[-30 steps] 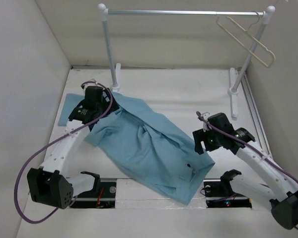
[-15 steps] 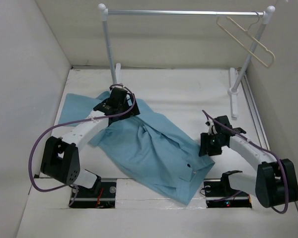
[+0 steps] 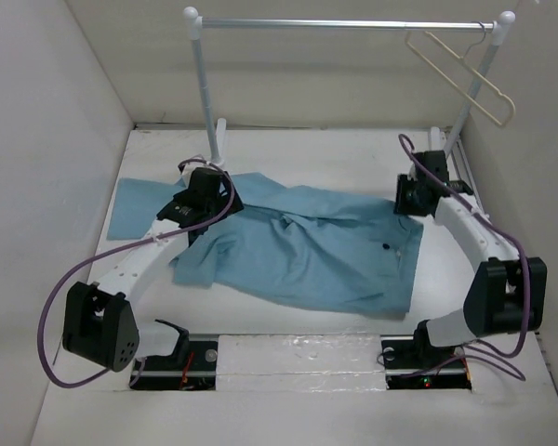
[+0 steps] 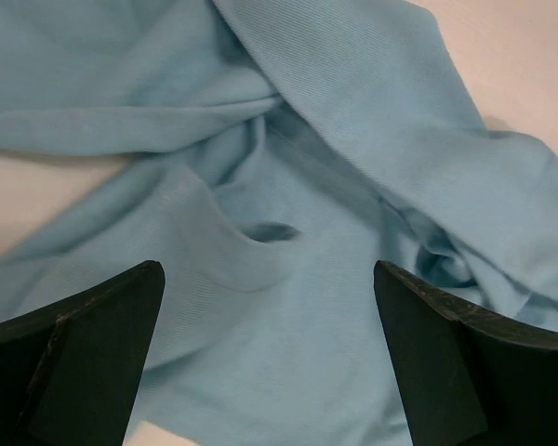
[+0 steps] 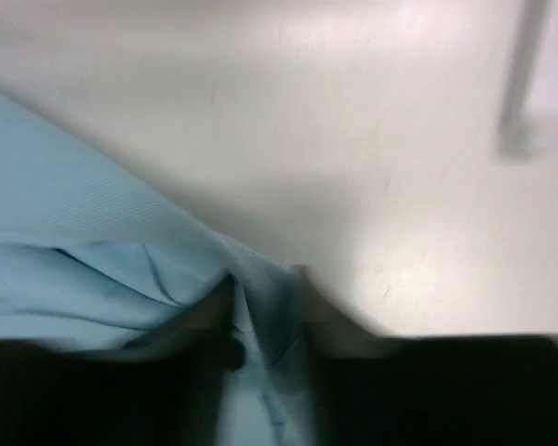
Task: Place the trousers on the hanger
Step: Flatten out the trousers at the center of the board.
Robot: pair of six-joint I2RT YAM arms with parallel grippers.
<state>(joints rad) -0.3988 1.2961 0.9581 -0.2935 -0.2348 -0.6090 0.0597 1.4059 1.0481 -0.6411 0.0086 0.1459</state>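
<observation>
The trousers (image 3: 307, 251) lie flat on the desk (image 3: 335, 158), stretched between the two arms. The right claw (image 3: 409, 197) appears partly open and letting go of a bunched fold of the cloth's edge, though its wrist view is blurred. The rest of the garment trails away to that claw's left. The left claw (image 4: 264, 269) hangs spread wide above a twisted, wrinkled patch, with cloth directly below and on both sides of it, and grips nothing. The hanger (image 3: 467, 82) hangs from the rail (image 3: 344, 23), above and beyond the right claw and well apart from the garment.

The step in hand looks like straightening the cloth before lifting. To do it well, the left claw should drop straight onto a single ridge of the twist below it and close on one layer only. Both arms should then pull apart gently so the fabric tightens without slipping from the right claw's renewed pinch.
</observation>
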